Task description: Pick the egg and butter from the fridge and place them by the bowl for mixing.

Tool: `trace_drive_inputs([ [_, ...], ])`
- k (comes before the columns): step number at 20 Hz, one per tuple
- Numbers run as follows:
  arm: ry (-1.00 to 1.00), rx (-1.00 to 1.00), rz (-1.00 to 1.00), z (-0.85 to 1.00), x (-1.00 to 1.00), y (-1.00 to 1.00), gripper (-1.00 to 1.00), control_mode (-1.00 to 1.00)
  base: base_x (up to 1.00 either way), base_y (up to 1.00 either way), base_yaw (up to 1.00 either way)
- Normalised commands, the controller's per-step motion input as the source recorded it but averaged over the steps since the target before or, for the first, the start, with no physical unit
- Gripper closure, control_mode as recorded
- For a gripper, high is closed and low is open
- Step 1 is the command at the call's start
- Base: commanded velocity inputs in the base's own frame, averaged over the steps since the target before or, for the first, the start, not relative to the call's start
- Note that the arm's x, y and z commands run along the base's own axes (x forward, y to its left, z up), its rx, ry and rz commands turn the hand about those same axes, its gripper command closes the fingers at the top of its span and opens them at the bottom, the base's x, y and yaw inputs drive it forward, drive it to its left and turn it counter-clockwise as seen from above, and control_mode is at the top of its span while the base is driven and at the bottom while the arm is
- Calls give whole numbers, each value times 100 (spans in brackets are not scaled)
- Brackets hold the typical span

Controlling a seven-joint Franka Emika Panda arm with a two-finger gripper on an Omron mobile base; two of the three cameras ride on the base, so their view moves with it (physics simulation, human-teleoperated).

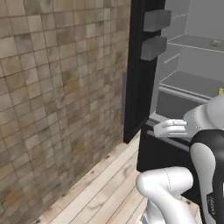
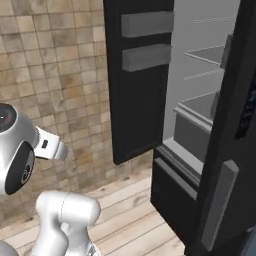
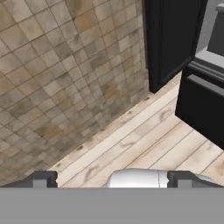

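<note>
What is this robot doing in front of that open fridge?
A white robot arm stands before the fridge, whose doors are open onto grey shelves and door bins. Its tool is open and holds nothing; it points down at the wooden floor by the tiled wall. A small yellow thing sits at the edge of a fridge shelf; too little of it shows to say what it is. So nothing has been picked up yet.
</note>
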Motion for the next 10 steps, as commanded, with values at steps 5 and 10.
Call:
trace_drive_inputs([
  [5, 0, 0, 0, 0, 0, 0, -100, 100, 90, 80, -51],
  [10, 0, 0, 0, 0, 0, 0, -100, 100, 23, 20, -62],
])
